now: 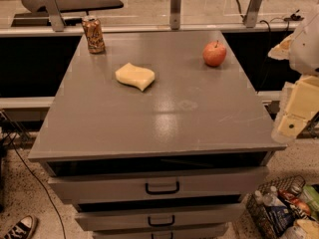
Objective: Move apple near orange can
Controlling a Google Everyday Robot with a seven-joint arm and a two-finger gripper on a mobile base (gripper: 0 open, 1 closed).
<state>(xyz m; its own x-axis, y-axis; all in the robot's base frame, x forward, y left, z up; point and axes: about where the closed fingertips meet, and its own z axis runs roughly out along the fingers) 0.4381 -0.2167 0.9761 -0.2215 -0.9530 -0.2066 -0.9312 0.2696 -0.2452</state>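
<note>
The red apple point(214, 54) stands on the grey cabinet top point(164, 113) at the far right. The orange can point(93, 35) stands upright at the far left corner, well apart from the apple. My gripper point(294, 121) hangs at the right edge of the view, beside the cabinet's right side and nearer to me than the apple. It holds nothing that I can see.
A pale yellow wavy sponge point(135, 76) lies between the can and the apple, a little nearer. The cabinet has drawers with dark handles point(162, 188) at the front. A wire basket point(284, 213) of bottles sits on the floor at the lower right. A shoe point(17, 228) lies at the lower left.
</note>
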